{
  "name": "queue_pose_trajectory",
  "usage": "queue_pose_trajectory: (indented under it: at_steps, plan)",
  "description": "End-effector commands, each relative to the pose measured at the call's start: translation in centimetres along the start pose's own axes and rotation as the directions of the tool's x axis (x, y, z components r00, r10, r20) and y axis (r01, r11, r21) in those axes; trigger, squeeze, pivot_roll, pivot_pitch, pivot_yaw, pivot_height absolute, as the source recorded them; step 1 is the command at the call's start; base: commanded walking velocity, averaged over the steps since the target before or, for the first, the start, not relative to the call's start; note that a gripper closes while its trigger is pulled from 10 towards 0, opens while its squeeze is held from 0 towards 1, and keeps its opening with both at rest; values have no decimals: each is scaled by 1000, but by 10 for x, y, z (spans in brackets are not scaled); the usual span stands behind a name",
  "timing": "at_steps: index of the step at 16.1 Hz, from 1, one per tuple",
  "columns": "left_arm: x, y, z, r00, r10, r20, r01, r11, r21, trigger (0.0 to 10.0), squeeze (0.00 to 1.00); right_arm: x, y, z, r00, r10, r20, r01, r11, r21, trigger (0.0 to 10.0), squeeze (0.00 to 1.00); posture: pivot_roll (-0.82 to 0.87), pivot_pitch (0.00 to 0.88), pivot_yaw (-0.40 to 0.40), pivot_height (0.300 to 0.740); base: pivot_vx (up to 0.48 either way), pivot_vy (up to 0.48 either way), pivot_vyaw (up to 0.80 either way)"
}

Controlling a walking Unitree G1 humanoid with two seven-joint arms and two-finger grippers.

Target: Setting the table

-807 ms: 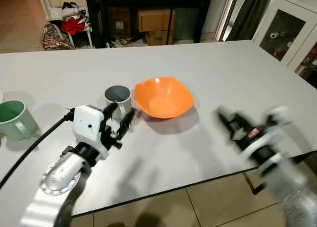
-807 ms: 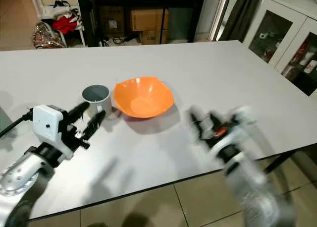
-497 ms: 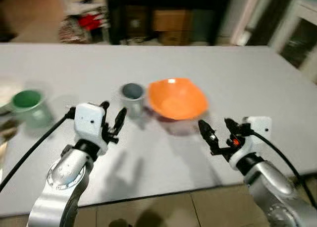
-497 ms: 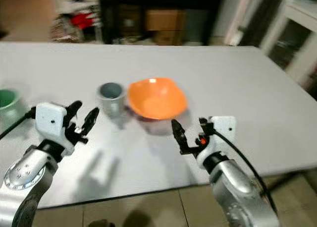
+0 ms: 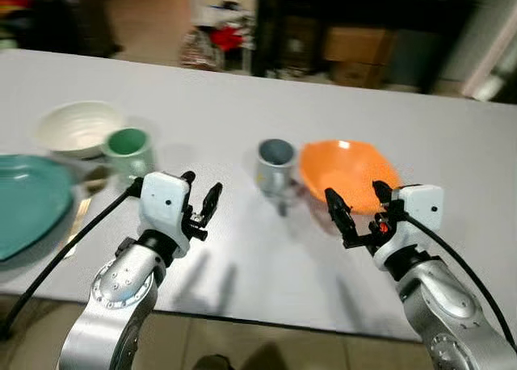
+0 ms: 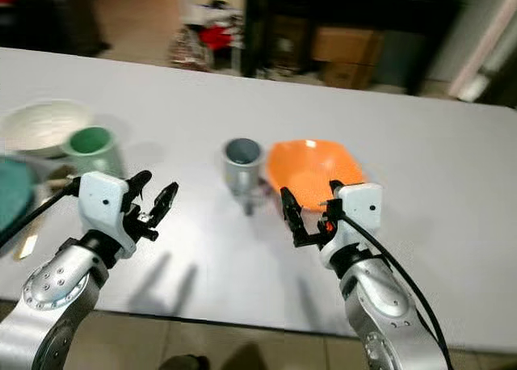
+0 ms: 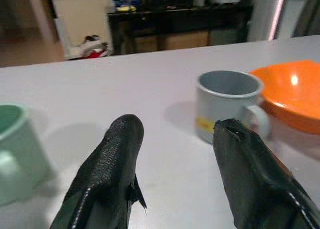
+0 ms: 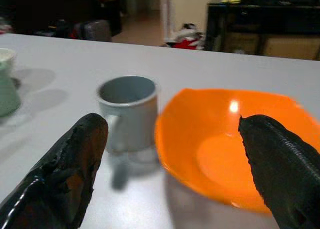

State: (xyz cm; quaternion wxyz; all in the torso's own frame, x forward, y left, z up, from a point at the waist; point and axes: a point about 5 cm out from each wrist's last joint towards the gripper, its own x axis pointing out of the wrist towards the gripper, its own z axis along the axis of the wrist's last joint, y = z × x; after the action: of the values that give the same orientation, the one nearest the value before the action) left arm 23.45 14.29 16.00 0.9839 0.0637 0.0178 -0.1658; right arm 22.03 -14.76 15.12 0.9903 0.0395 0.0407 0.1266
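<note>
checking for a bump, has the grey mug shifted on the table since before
No. The grey mug still sits just left of the orange bowl; the camera panned.

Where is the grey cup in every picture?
Left eye view: the grey cup stands near the middle of the table, just left of the orange bowl.
Right eye view: the same, a little left of centre.
Left wrist view: beyond the right-hand fingertip.
Right wrist view: between the two fingertips, left of centre.
Shared landmark: the orange bowl, close beside the cup in every view.
</note>
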Motion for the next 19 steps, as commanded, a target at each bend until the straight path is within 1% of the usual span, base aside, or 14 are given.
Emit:
queue_pose_trajectory:
  at_steps: [1, 2, 3, 5, 6, 9, 10, 11, 13, 15, 16, 17, 18, 19]
  plan:
    - [4, -4, 2, 999, -32, -6, 32, 1000, 1, 10000, 0, -3, -1, 1, 1000, -22, 11, 22, 1000, -4, 10000, 1000, 46, 0, -31, 740, 0, 0, 800]
    - [6, -2, 1, 1000, -24, -8, 24, 1000, 1, 10000, 0, -2, 0, 0, 1000, -19, 13, 19, 1000, -4, 10000, 1000, 40, 0, -23, 740, 0, 0, 800]
    - [6, -2, -1, 999, -31, -14, 31, 999, -29, 10000, 0, -3, 3, 0, 1000, -6, 14, 7, 1000, -4, 10000, 1000, 40, 0, -23, 740, 0, 0, 800]
    - [5, -4, 0, 999, -45, -19, 45, 999, -4, 10000, 0, -3, 4, 1, 1000, -7, 20, 7, 1000, -4, 10000, 1000, 50, 0, -30, 740, 0, 0, 800]
    - [4, -4, -1, 998, -53, -29, 52, 999, -16, 10000, 0, -2, 4, 0, 1000, -7, 21, 7, 1000, 2, 10000, 1000, 51, 0, -29, 740, 0, 0, 800]
    - [3, -5, 1, 998, -55, -30, 55, 998, -10, 10000, 0, 0, 5, 1, 1000, 1, 28, -1, 1000, 13, 10000, 1000, 59, 0, -38, 740, 0, 0, 800]
    - [3, -3, 1, 999, -30, -24, 30, 1000, -1, 10000, 0, 0, 5, 2, 999, -6, 36, 5, 1000, 16, 10000, 1000, 61, 0, -39, 740, 0, 0, 800]
    - [4, 1, 0, 1000, 14, -20, -14, 1000, 2, 10000, 0, 1, 6, 3, 999, -8, 49, 6, 999, 40, 10000, 1000, 60, 0, -40, 740, 0, 0, 800]
    - [5, 6, 3, 998, 62, 24, -62, 998, -12, 10000, 0, 3, 3, 5, 997, -29, 68, 28, 999, 21, 10000, 1000, 62, 0, -42, 740, 0, 0, 800]
    - [5, 5, 12, 992, 67, 104, -63, 997, -45, 10000, 0, 2, -1, 7, 995, -45, 85, 43, 999, 23, 10000, 1000, 71, 0, -48, 740, 0, 0, 800]
    - [5, 3, 12, 996, 21, 86, -16, 998, -56, 10000, 0, 2, -2, 8, 994, -50, 93, 48, 999, 24, 10000, 1000, 72, 0, -49, 740, 0, 0, 800]
    - [4, 3, 12, 996, 26, 83, -22, 999, -50, 10000, 0, 2, -2, 8, 994, -53, 94, 51, 998, 29, 10000, 1000, 73, 0, -49, 740, 0, 0, 800]
    - [4, 3, 11, 997, 37, 75, -34, 999, -42, 10000, 0, 3, -3, 8, 993, -64, 101, 58, 996, 60, 10000, 1000, 73, 0, -49, 740, 0, 0, 800]
    - [4, 3, 8, 999, 24, 41, -22, 999, -37, 10000, 0, 3, -3, 8, 993, -66, 102, 57, 995, 84, 10000, 1000, 73, 0, -49, 740, 0, 0, 800]
